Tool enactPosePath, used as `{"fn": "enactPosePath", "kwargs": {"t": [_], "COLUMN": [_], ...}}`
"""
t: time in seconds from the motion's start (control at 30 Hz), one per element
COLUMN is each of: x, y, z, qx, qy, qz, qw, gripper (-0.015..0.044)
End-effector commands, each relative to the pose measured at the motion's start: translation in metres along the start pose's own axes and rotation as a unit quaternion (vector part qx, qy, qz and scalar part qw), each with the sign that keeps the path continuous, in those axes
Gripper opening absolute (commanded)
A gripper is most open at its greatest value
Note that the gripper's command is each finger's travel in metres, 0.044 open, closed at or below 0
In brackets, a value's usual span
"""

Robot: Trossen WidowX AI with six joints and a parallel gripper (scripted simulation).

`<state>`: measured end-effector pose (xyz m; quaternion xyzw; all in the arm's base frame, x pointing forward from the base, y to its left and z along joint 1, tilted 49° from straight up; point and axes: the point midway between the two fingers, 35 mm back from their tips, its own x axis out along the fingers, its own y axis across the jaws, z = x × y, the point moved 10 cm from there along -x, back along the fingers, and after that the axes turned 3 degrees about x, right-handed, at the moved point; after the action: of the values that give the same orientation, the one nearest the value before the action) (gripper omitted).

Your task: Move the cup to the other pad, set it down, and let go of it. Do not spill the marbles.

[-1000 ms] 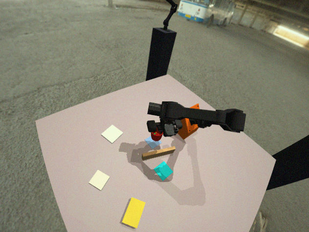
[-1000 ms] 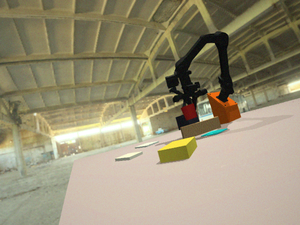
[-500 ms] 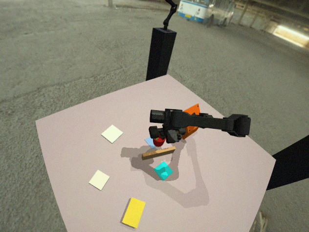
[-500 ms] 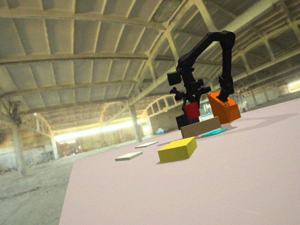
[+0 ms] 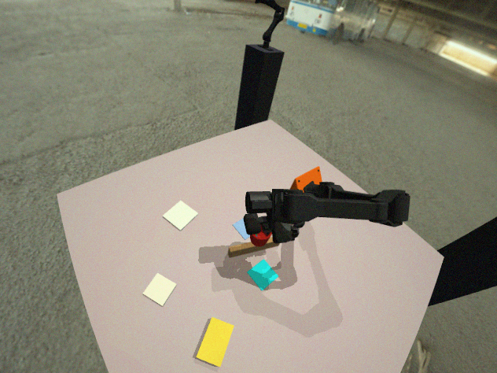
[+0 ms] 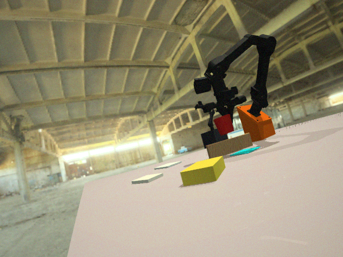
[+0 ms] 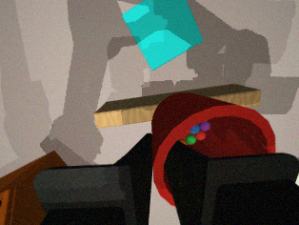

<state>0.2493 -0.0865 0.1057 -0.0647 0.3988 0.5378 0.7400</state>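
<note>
My gripper (image 5: 268,231) (image 6: 228,114) (image 7: 155,137) is shut on the wall of the red cup (image 5: 259,240) (image 6: 224,125) (image 7: 170,113), with one finger inside it. The cup hangs in the air near the wooden bar (image 5: 241,250) (image 6: 229,145) (image 7: 129,115), its bottom a little higher than the bar's top, and looks slightly tilted in the exterior view. Several marbles (image 7: 194,129) lie inside the cup. The teal pad (image 5: 263,275) (image 6: 245,151) (image 7: 164,43) lies beyond the bar in the wrist view. The blue pad (image 5: 241,228) lies on the bar's other side, partly hidden by the gripper.
The orange block (image 5: 307,179) (image 6: 256,128) (image 7: 29,191) stands by the arm's base. A yellow block (image 5: 215,341) (image 6: 201,172) lies toward the front. Two cream tiles lie to the left, one farther back (image 5: 180,215) (image 6: 167,165) and one nearer (image 5: 160,289) (image 6: 147,178).
</note>
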Motion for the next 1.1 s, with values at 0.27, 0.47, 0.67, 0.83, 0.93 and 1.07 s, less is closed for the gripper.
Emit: {"fn": "enactPosePath", "kwargs": {"t": [0.27, 0.47, 0.67, 0.83, 0.93, 1.07], "x": [-0.002, -0.003, -0.004, -0.005, -0.006, -0.007], "y": [0.005, 0.008, 0.011, 0.013, 0.015, 0.017], "z": [0.033, 0.05, 0.069, 0.084, 0.092, 0.101], "qx": [0.001, 0.001, 0.001, 0.001, 0.001, 0.001], "qy": [-0.004, -0.004, -0.005, -0.005, -0.005, -0.006], "qz": [-0.002, -0.002, -0.002, -0.002, -0.002, -0.002], "qw": [1.0, 1.0, 1.0, 1.0, 1.0, 1.0], "gripper": [0.0, 0.0, 0.0, 0.0, 0.0, 0.0]}}
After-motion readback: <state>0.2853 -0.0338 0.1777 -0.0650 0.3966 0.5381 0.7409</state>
